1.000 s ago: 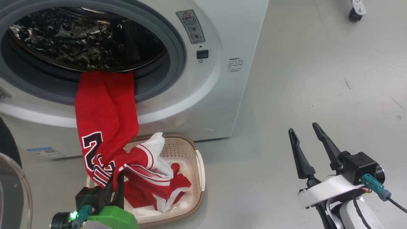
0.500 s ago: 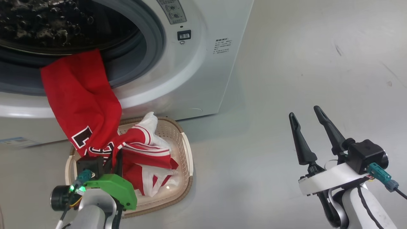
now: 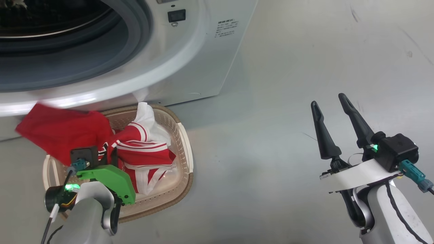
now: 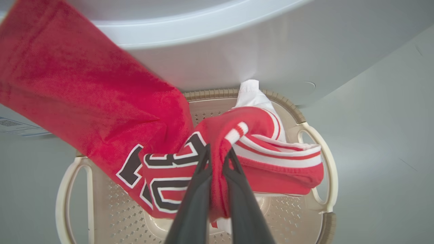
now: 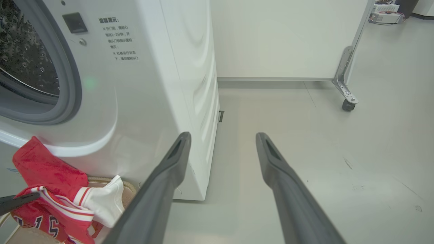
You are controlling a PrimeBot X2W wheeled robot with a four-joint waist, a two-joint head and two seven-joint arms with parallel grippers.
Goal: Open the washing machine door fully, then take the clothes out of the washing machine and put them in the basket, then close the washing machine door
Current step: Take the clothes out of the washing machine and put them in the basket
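Note:
My left gripper [image 3: 112, 152] is shut on a fold of the clothes, a red jersey [image 3: 57, 130] with black-and-white numbers, just above the cream basket [image 3: 186, 159]. In the left wrist view the gripper [image 4: 218, 150] pinches that jersey [image 4: 84, 98], whose free end hangs in the air left of the basket [image 4: 217, 93]. Red and white shorts [image 3: 145, 152] lie inside the basket. The washing machine [image 3: 203, 61] stands right behind it, its drum mouth [image 3: 51, 34] bare of cloth. The washing machine door is out of view. My right gripper [image 3: 327, 100] stands open over the floor, holding nothing.
Grey floor spreads to the right of the machine [image 5: 152, 84] and around my right gripper [image 5: 222, 135]. A white partition on a caster [image 5: 347, 103] stands at the back right, behind the machine's side.
The head camera has tipped down. The jersey has slid out of the drum mouth and now hangs free from my left gripper, which has drawn back over the basket. The right gripper has moved a little.

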